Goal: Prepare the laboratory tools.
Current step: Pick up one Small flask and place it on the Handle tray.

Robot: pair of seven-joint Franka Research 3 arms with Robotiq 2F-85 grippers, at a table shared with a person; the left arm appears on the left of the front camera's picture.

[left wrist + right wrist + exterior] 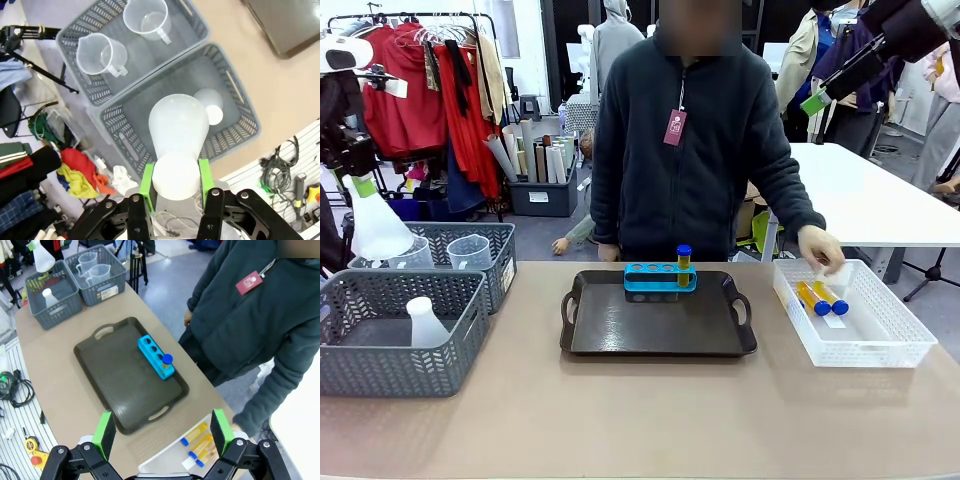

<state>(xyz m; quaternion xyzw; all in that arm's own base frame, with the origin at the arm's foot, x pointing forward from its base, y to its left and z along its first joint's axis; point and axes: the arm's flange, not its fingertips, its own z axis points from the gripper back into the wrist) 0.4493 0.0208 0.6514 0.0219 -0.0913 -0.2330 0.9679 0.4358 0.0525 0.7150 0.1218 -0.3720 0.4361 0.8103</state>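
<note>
My left gripper (176,175) is shut on the neck of a translucent white conical flask (178,130), held up above the grey baskets at the far left (375,228). A second flask (423,322) stands in the front grey basket (400,370). Two clear handled beakers (145,17) (100,52) sit in the rear grey basket (505,250). One amber tube with a blue cap (684,264) stands in the blue rack (655,279) on the dark tray (650,330). More tubes (820,297) lie in the white basket (880,345). My right gripper (162,432) hangs open, high at the right (817,100).
The person stands at the far side of the table, one hand (820,245) reaching down into the white basket next to the tubes. Bare tabletop (640,420) lies in front of the tray. A clothes rack and other tables stand behind.
</note>
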